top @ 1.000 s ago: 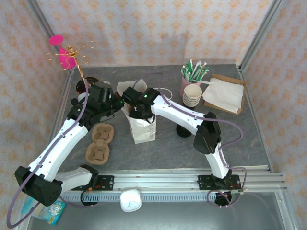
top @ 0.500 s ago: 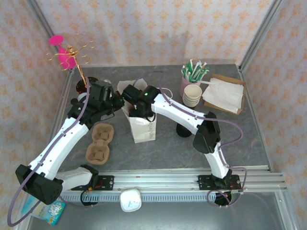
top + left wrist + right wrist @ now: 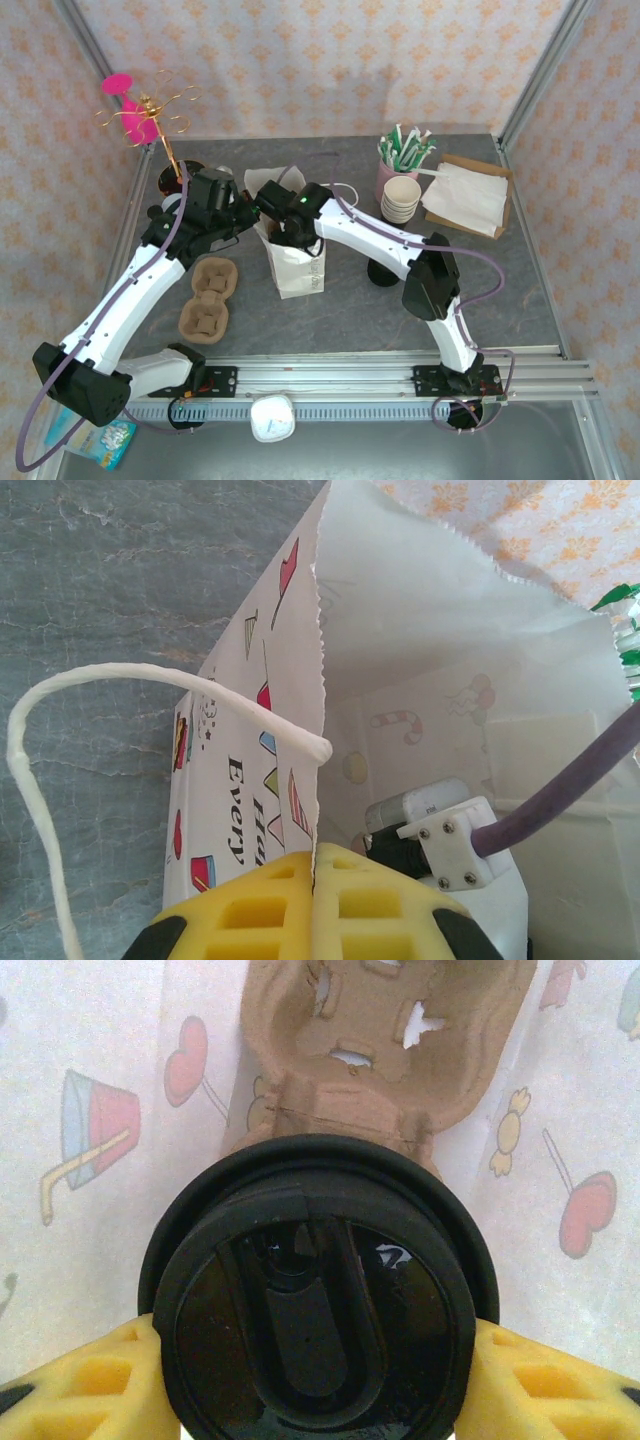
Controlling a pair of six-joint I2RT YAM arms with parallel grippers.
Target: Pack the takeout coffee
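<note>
Narrow bag [image 3: 430, 620], cup carrier [image 3: 370, 1100] below cup [image 3: 315, 1290]

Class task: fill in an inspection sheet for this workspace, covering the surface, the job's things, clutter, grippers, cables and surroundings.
Surface: grey stone-look table; no spills seen.
Job's things: black lidded coffee cup inside the white paper bag, with a brown cup carrier beyond it in the bag.
Clutter: second cup carrier, cream cup stack, pink cup of green-white sticks, napkins.
Grippers: left gripper pinches the bag's rim; right gripper clamps the cup.
Cables: purple cable runs into the bag behind the right wrist; no snag seen.
Surroundings: patterned walls, metal frame.
</note>
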